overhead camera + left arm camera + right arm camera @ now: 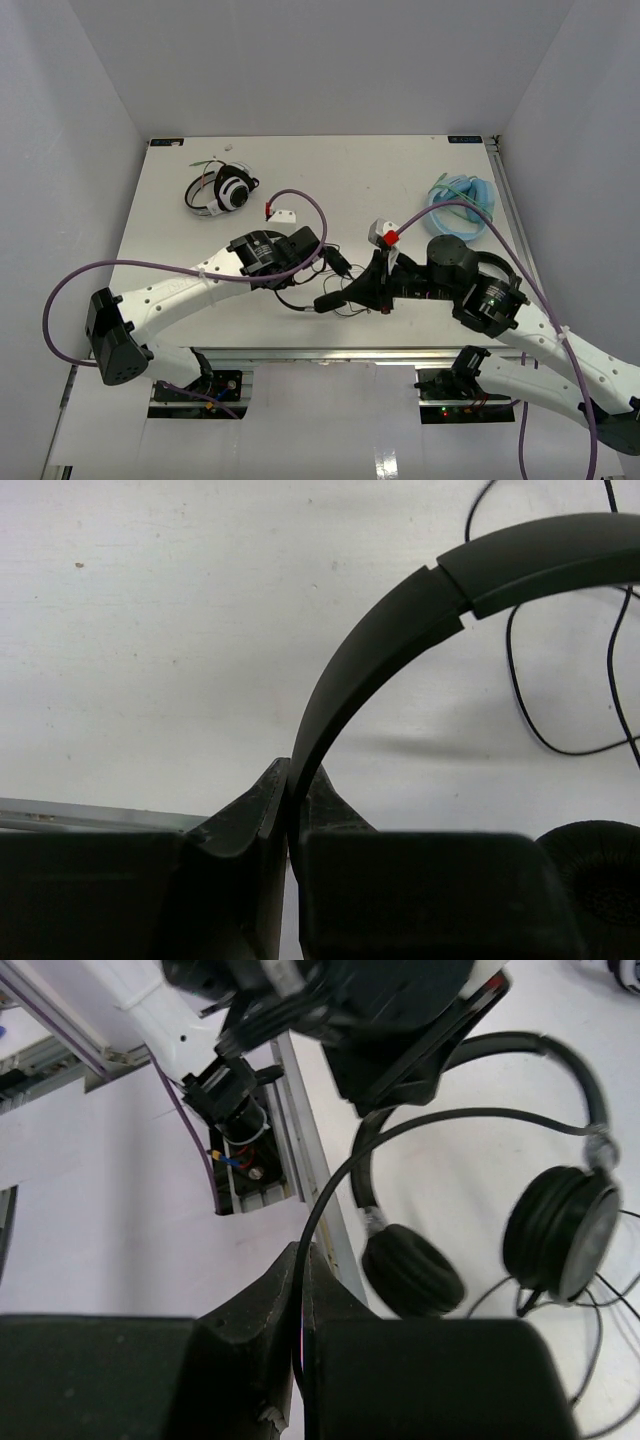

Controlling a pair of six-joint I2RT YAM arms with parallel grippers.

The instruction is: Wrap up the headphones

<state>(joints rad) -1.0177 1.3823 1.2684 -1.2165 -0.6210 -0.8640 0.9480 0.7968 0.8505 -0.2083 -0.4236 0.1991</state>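
Note:
The black headphones (560, 1230) hang between my two grippers, just above the table's near edge. My left gripper (293, 775) is shut on their thin headband (400, 610); in the top view it (338, 265) sits to the left of the right gripper (325, 302). My right gripper (303, 1255) is shut on the thin black cable (340, 1175), which arcs up from its jaws towards the far earcup. Both round earcups (412, 1272) dangle below the left gripper (400, 1060). Loose cable loops (520, 680) lie on the table (150, 630).
A white-and-black pair with green cable (222, 190) lies at the back left. A pale blue coiled bundle (462, 205) lies at the back right. A small white piece with a red tip (282, 213) is part of my left arm's wrist. The table's near metal rail (300, 1140) is right under the grippers.

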